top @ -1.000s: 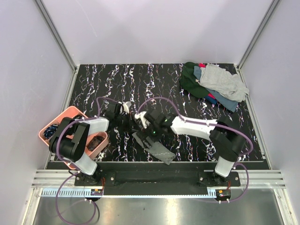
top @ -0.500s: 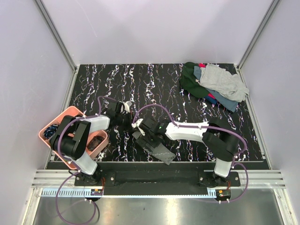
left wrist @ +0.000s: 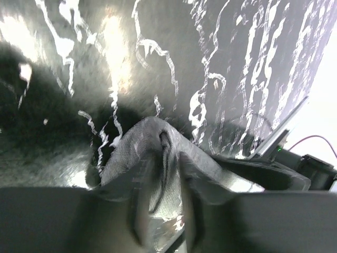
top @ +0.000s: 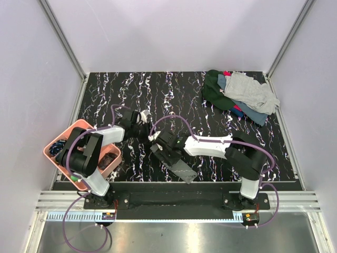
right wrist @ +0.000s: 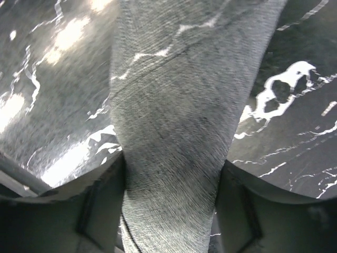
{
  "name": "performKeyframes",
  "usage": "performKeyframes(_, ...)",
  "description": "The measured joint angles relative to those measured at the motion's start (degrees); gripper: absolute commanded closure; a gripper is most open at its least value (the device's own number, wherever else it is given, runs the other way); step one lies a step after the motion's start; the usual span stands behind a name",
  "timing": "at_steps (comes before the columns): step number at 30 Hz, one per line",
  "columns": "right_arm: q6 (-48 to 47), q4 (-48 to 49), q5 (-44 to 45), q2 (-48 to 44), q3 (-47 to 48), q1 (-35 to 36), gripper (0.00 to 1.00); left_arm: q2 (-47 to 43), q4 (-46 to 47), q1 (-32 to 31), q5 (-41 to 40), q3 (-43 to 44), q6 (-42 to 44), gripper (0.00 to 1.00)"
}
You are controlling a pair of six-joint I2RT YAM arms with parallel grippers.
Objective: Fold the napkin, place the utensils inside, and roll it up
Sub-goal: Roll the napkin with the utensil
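The right claw (right wrist: 171, 176) straddles the napkin (right wrist: 174, 105), its 2 jaws pressed against the sides of the grey roll, so it holds the cloth across its width. From the right wrist the roll fills the gap between the jaws and runs on toward 12 o'clock, its weave and a diagonal fold line showing plainly. The left claw (left wrist: 162, 211) sits just beside the roll's far end. Its jaws stand narrowly apart and are blurred, with a bunched, creased end of the grey cloth in and beyond the gap. Whether they pinch it I cannot tell. From above, the napkin lies as 1 long rolled strip on the black, white-veined desk (top: 179, 100). It is near the 6 o'clock edge and slants from 10 o'clock down to 4 o'clock. The right claw is at its 10 o'clock end and the left claw is further out in the same direction. Both arms reach in low over the desk from the near edge. A pink basket (top: 59, 138) sits at 8 o'clock by the left arm. A heap of green, light-grey and blue cloths (top: 239, 95) lies well apart in the 2 o'clock corner.
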Motion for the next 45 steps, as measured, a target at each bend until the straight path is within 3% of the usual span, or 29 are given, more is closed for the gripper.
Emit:
performKeyframes(3, 2.1, -0.1, 0.5, 0.2, 0.3, -0.8, 0.4, 0.2, -1.0, 0.8, -0.3, 3.0, -0.3, 0.4)
performKeyframes(5, 3.3, -0.1, 0.5, 0.2, 0.3, -1.3, 0.41, 0.2, -1.7, 2.1, -0.5, 5.3, -0.4, 0.37)
performKeyframes(16, 1.0, -0.6, -1.8, 2.4, 3.6, -10.6, 0.43, -2.7, -5.4, 11.9, -1.9, 13.9, -1.5, 0.37)
performKeyframes(24, -7.2, -4.5, -5.3, 12.9, 18.8, -20.6, 0.43, -11.7, -11.3, 14.8, -1.5, 14.9, 1.6, 0.36)
performKeyframes(32, -13.1, -7.3, -7.6, 23.1, 34.5, -23.7, 0.41, -20.6, -15.3, 16.6, -0.7, 14.9, 7.3, 0.35)
performKeyframes(34, -13.8, -7.6, -8.1, 23.9, 35.8, -23.7, 0.37, -21.7, -15.8, 17.0, -0.5, 14.9, 8.3, 0.35)
performKeyframes(35, -14.0, -7.7, -8.4, 23.9, 35.8, -23.7, 0.26, -22.0, -16.1, 17.2, -0.5, 14.8, 8.8, 0.35)
performKeyframes(39, -14.1, -8.0, -10.2, 23.7, 35.9, -23.7, 0.0, -22.2, -17.3, 17.6, -0.5, 14.6, 10.2, 0.35)
performKeyframes(45, -11.9, -10.5, -13.4, 21.5, 37.0, -23.7, 0.0, -24.5, -17.3, 17.6, -0.8, 13.6, 11.2, 0.3)
